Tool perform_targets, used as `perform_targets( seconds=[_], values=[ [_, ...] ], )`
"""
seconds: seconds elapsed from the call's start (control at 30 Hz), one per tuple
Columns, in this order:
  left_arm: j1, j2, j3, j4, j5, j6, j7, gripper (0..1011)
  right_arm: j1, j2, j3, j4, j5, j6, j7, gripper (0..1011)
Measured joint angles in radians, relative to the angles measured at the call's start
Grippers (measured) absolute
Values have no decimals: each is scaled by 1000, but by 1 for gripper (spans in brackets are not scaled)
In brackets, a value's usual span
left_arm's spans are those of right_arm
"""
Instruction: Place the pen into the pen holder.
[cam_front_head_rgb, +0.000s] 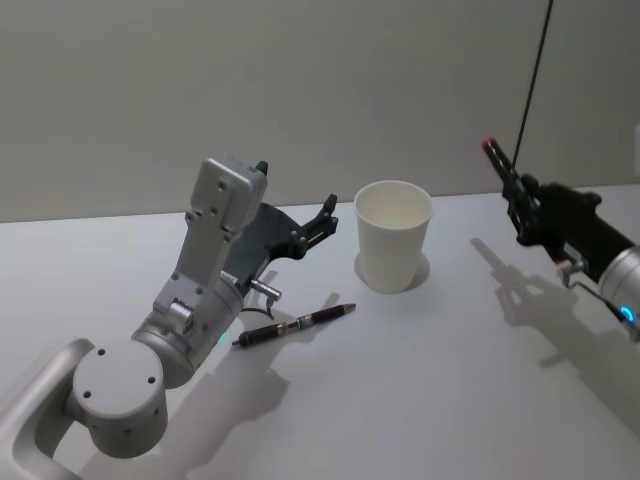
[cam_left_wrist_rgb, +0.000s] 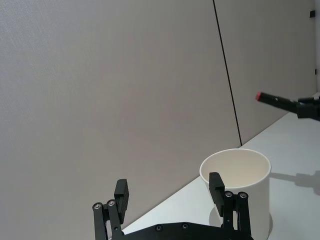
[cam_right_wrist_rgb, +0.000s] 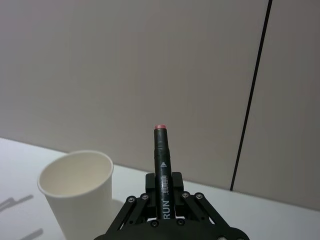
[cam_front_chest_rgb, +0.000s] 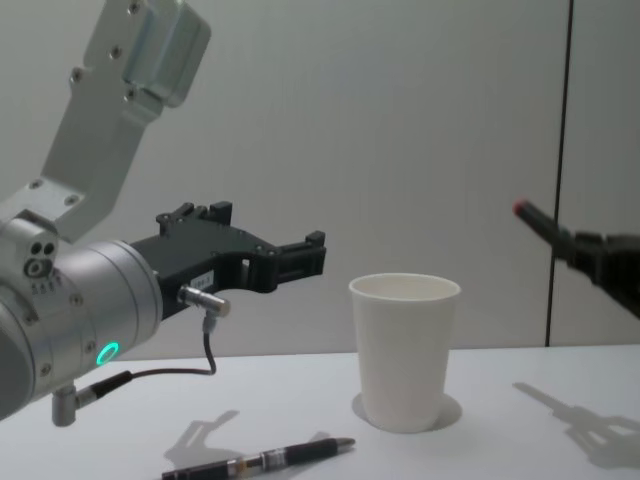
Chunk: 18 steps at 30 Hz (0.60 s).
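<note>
We see the pen holder (cam_front_head_rgb: 393, 235) standing upright on the white surface (cam_front_head_rgb: 450, 400), its mouth facing up. At about 3 o'clock from it, well apart and raised off the surface, the right pincer (cam_front_head_rgb: 518, 198) is clamped on a dark red-tipped pen (cam_front_head_rgb: 500, 163). The pen's red end points up and away (in the right wrist view the barrel sits squeezed between the two fingers, with white lettering along it). At about 9 o'clock from the holder, the left pincer (cam_left_wrist_rgb: 169, 189) hovers above the surface with its fingers (cam_left_wrist_rgb: 121, 194) spread wide apart. A second pen (cam_front_head_rgb: 295, 325), dark, lies flat on the surface at about 8 o'clock from the holder, near it but not touching.
</note>
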<state>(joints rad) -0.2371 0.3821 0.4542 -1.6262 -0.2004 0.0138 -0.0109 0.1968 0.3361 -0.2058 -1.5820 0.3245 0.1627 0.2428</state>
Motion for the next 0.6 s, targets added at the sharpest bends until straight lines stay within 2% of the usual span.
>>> perform_targets(
  seconds=[0.33, 0.37, 0.57, 0.6],
  values=[
    [0, 0, 0, 0, 0, 0, 0, 1001, 63, -39, -5, 38, 14, -144, 32, 178],
    [0, 0, 0, 0, 0, 0, 0, 1001, 63, -39, -5, 38, 14, -144, 32, 178],
    [0, 0, 0, 0, 0, 0, 0, 1001, 128, -81, -17, 91, 20, -247, 64, 178],
    [0, 0, 0, 0, 0, 0, 0, 1001, 128, -81, -17, 91, 20, -247, 64, 178]
  ],
)
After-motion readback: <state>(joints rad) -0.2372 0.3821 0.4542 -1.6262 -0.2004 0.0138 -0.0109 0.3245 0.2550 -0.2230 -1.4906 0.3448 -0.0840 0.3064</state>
